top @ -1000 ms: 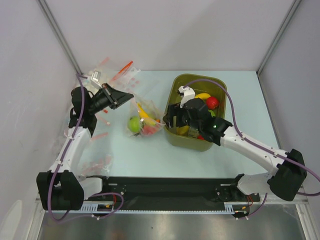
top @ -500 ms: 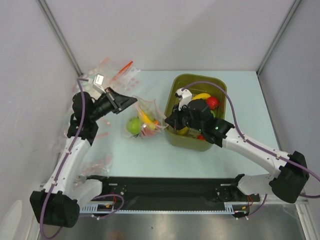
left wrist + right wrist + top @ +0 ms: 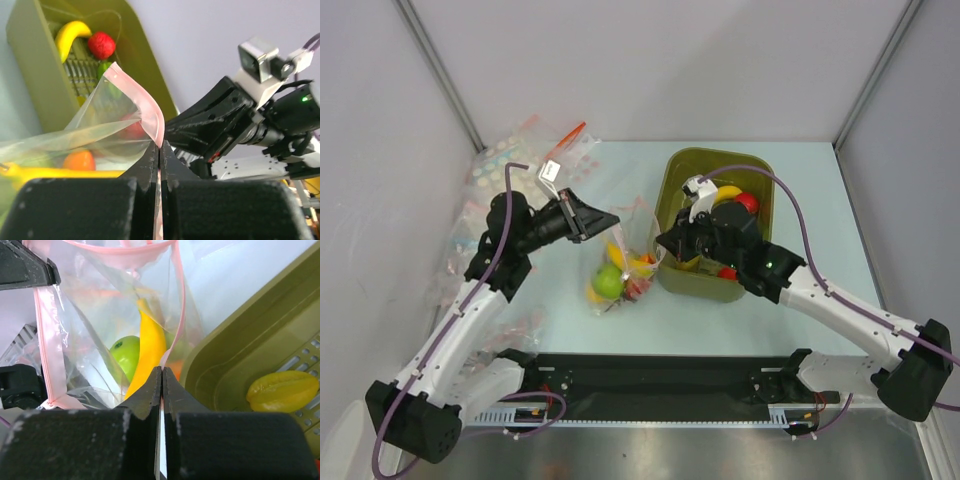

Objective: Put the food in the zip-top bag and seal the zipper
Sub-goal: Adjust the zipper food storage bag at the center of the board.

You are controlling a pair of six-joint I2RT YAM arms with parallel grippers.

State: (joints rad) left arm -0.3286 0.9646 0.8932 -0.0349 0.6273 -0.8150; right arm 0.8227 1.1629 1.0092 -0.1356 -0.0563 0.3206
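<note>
1 zip-top bag (image 3: 638, 222): 1 green apple (image 3: 609, 283), 1 banana (image 3: 150, 347) | 1 tub (image 3: 715, 153): 1 second banana (image 3: 727, 192), 1 tomato (image 3: 747, 203) | left end effector (image 3: 159, 150), right end effector (image 3: 161, 372): both clamped on zipper (image 3: 145, 105)

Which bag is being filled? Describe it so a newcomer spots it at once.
Find the olive-green rectangular plastic tub right of centre in the overhead view. Just left of it, the left gripper and right gripper pinch a crinkly clear plastic bag holding a green apple and yellow banana. Its mouth strip is plain pink and it is unprinted, unlike the dotted bags piled far left.
</note>
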